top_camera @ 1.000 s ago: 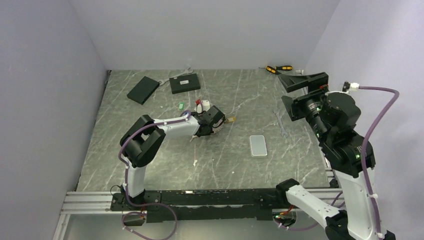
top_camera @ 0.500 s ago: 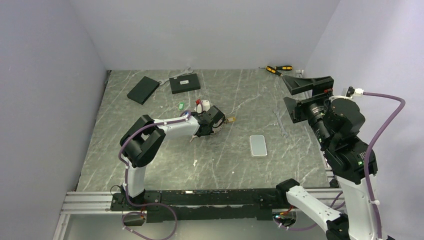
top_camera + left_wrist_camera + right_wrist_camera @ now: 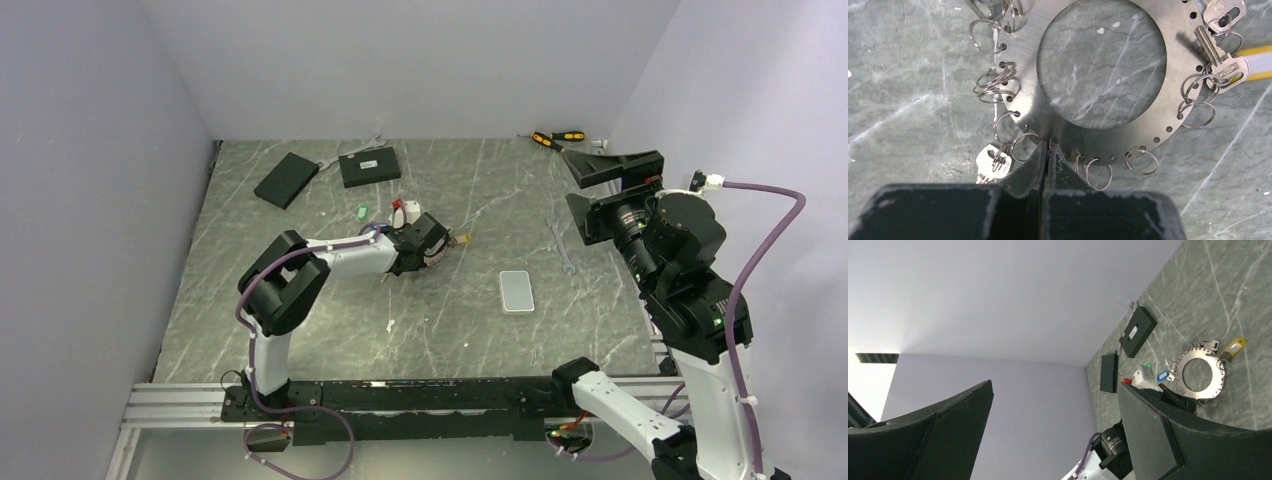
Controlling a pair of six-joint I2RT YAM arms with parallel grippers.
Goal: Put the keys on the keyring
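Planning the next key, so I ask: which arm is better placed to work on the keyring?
Left. The left gripper is down at the keyring's rim, jaws shut. The right gripper hangs raised far to the right, jaws wide open, empty.

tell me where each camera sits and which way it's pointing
Top external: above and behind the bases, looking down at the table; the left arm and right arm both show.
Left wrist: on the left arm, looking straight down at the keyring; its closed left fingers meet at the rim.
Right wrist: held high and tilted, looking across the table toward the far left corner; its open right fingers frame the view.
Shared: both wrist views show the keyring and its yellow tag.
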